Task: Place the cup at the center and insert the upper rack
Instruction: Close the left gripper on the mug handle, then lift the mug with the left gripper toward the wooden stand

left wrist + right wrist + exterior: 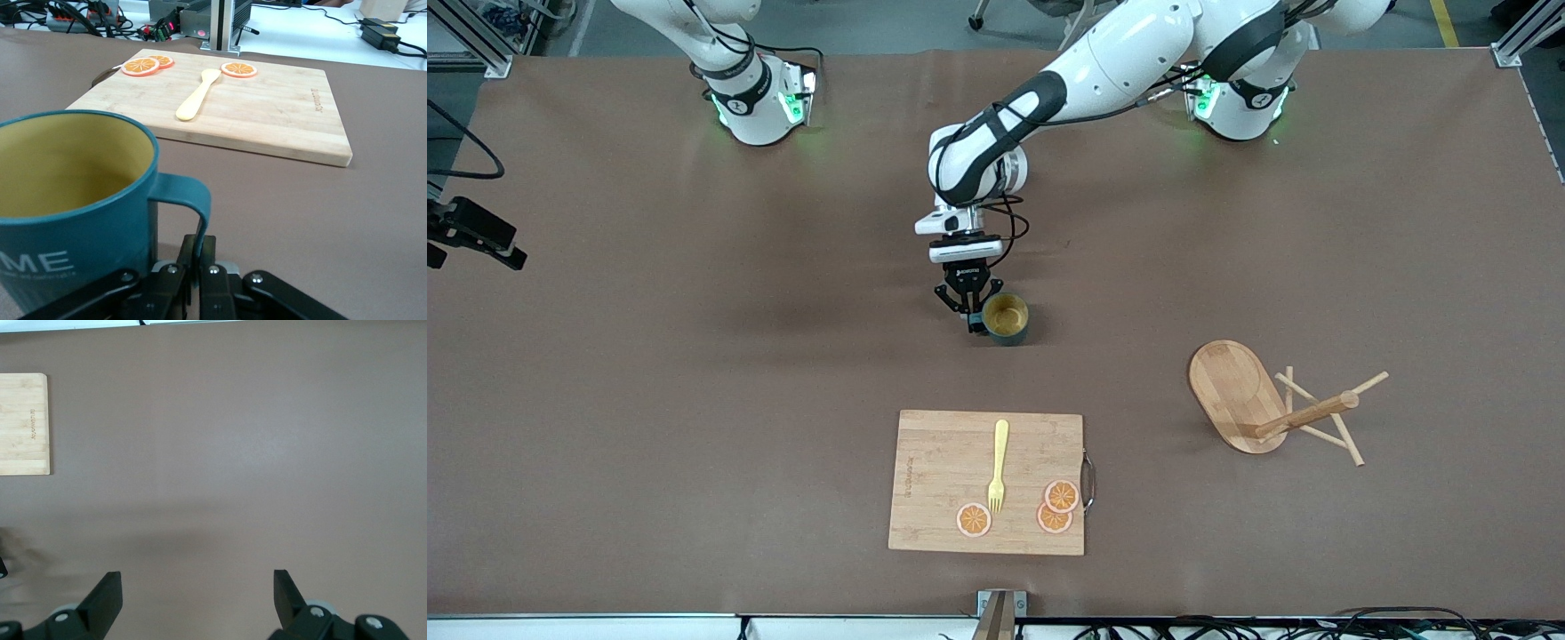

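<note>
The cup (1007, 318), dark teal outside and mustard-yellow inside, stands upright on the brown table (694, 400) near the middle of the front view, a little above the frame's centre. The left gripper (970, 316) is down beside it, its fingers (200, 257) pressed together on the cup's small handle (190, 203), which the left wrist view shows rising between them at the bottom of the frame; white lettering shows on the cup's wall there. Nearer the front camera, in the lower middle of the front view, lies a rectangular cutting board (943, 462) bearing a yellow fork (998, 466) and three orange slices (1054, 507). The upper rack (1272, 404) stands upright at the right of the front view, toward the left arm's end of the table, its oval base flat on the table and its post and thin pegs raised above it. The right gripper (197, 590) waits with fingers wide apart over bare table; it shows, partly cut off, at the front view's left edge.
</note>
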`<action>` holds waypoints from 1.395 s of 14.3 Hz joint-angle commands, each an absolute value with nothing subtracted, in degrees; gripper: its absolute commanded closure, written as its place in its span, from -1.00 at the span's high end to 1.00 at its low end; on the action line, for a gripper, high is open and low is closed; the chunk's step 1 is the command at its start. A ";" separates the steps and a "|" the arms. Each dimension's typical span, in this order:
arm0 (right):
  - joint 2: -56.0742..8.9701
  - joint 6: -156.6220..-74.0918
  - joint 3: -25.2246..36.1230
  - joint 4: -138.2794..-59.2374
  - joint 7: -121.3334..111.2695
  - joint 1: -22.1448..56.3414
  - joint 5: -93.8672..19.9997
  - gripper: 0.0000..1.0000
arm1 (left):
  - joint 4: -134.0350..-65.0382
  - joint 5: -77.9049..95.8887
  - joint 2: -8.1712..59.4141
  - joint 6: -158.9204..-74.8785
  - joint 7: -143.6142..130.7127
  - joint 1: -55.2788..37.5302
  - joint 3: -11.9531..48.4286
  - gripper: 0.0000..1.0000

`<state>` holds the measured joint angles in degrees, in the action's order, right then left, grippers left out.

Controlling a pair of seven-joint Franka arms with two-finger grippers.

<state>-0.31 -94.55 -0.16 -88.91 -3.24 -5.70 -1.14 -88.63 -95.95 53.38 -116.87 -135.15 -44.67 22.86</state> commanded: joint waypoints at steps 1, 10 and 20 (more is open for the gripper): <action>0.53 -94.13 -0.35 -88.77 -3.60 -5.63 -0.53 1.00 | -87.11 -91.60 51.42 -117.51 -134.39 -44.38 23.38 -1.00; 0.44 -94.13 -0.26 -88.77 -3.60 -5.71 -0.44 1.00 | -85.52 -62.00 38.60 -121.72 -128.59 -39.82 24.52 -1.00; -0.35 -94.13 -0.26 -88.77 -3.60 -5.63 -0.35 1.00 | -86.92 -27.55 26.72 -128.67 -116.04 -18.77 33.36 -1.00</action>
<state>-0.60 -94.28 -0.15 -88.46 -3.24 -5.70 -1.14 -84.37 -32.45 29.03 -127.02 -119.66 -26.10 27.74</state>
